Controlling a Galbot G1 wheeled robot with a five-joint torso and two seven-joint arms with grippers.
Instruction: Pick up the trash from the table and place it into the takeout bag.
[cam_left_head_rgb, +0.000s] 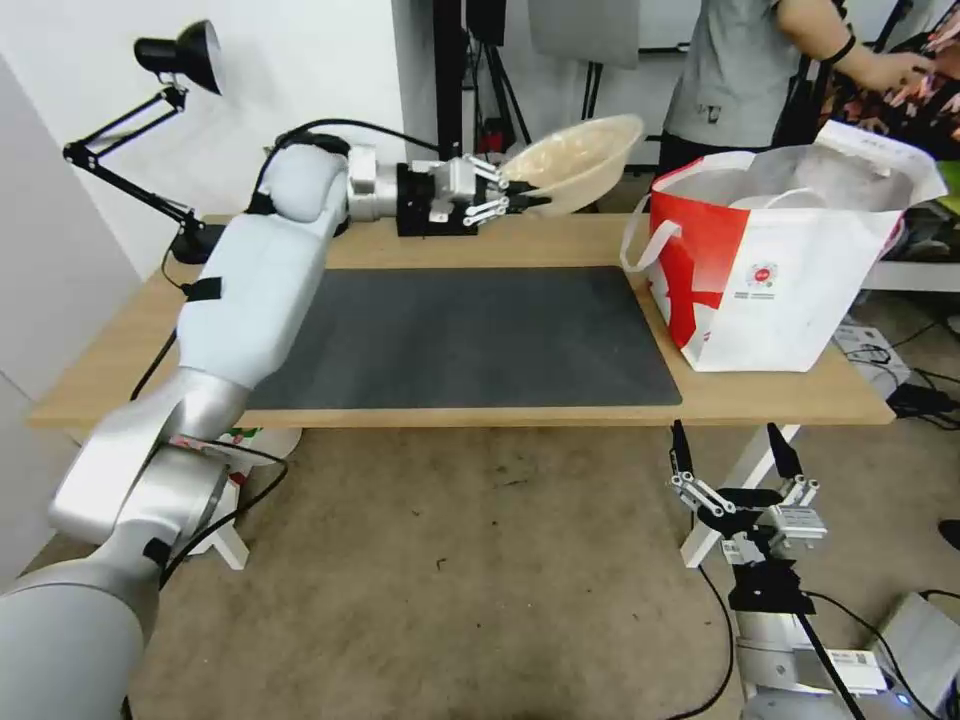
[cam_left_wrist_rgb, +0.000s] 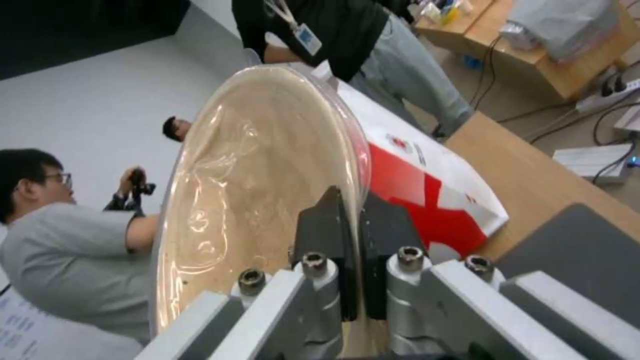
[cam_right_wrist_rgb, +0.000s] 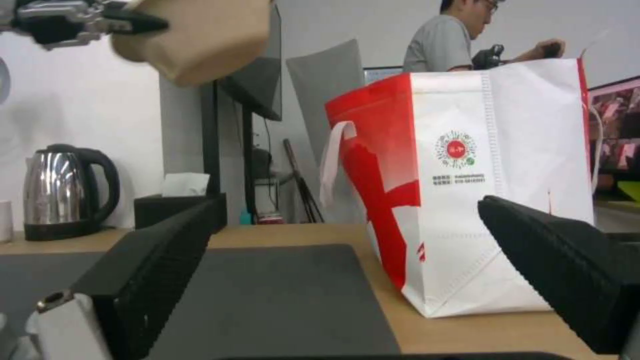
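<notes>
My left gripper (cam_left_head_rgb: 515, 192) is shut on the rim of the beige bowl (cam_left_head_rgb: 578, 160), which hangs tilted in the air above the table's (cam_left_head_rgb: 500, 240) far edge, to the left of the takeout bag (cam_left_head_rgb: 780, 280). The left wrist view has the two black fingers (cam_left_wrist_rgb: 327, 225) pinching the bowl's (cam_left_wrist_rgb: 260, 175) rim, with the bag (cam_left_wrist_rgb: 427, 200) beyond. The red-and-white bag stands open on the table's right end, something white inside it. My right gripper (cam_left_head_rgb: 735, 470) is open, low in front of the table's edge; from its wrist view (cam_right_wrist_rgb: 353, 270) the bag (cam_right_wrist_rgb: 480, 190) and raised bowl (cam_right_wrist_rgb: 200, 40) show.
A dark grey mat (cam_left_head_rgb: 470, 340) covers the middle of the tabletop. A black desk lamp (cam_left_head_rgb: 170, 60) stands at the far left. A steel kettle (cam_right_wrist_rgb: 63, 190) and a black tissue box (cam_right_wrist_rgb: 177, 207) stand at the back. A white table leg (cam_left_head_rgb: 740, 490) is near my right gripper.
</notes>
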